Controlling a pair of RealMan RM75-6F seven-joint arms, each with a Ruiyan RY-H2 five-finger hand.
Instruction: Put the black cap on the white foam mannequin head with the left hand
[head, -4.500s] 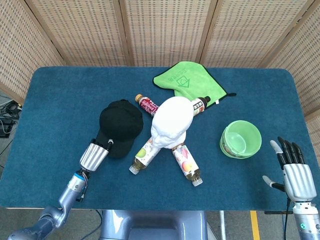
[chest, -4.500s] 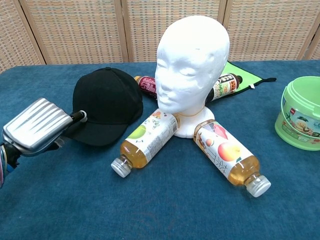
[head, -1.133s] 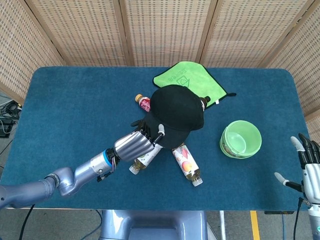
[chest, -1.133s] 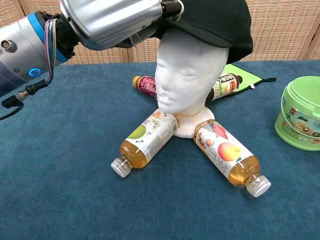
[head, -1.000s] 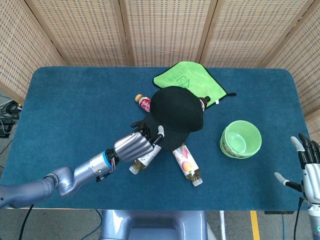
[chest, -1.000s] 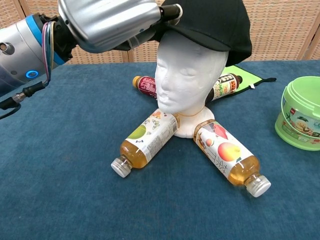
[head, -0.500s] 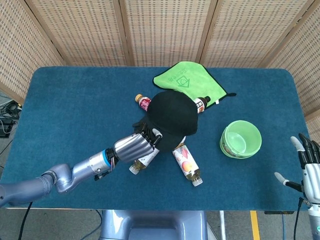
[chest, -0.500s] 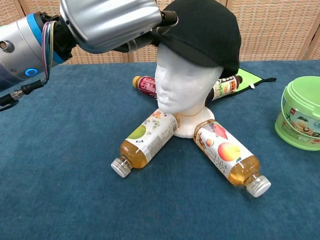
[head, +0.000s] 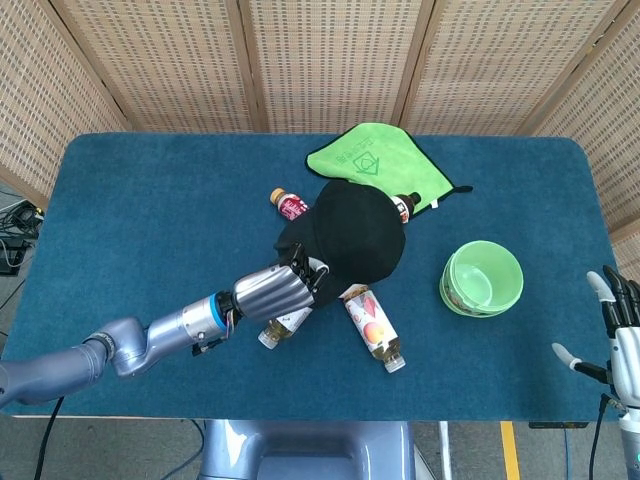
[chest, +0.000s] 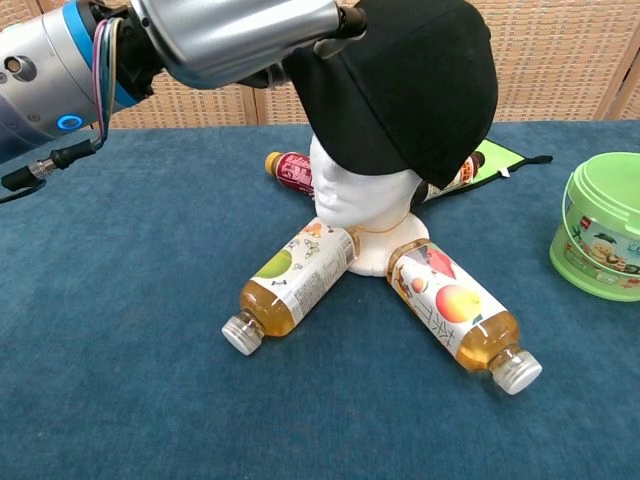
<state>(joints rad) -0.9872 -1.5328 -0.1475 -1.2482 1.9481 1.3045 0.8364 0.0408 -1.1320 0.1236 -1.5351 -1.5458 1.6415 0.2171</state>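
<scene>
Woven wicker screens (head: 330, 60) behind blue table (head: 140, 230)

The cap (chest: 405, 85) is set on the mannequin head (chest: 350, 200), which is ringed by 4 bottles. A cloth (head: 375, 162) is spread behind it, and a bucket (head: 483, 278) is placed to its right.

- The green cloth (head: 378, 160) carries a printed outline logo with a line of small text above it, too small to read.
- The bottle (chest: 455, 320) lying front right shows large Chinese characters on its label; they cannot be read with certainty.
- The other bottle labels and the green bucket's (chest: 598, 240) sticker are illegible.
</scene>
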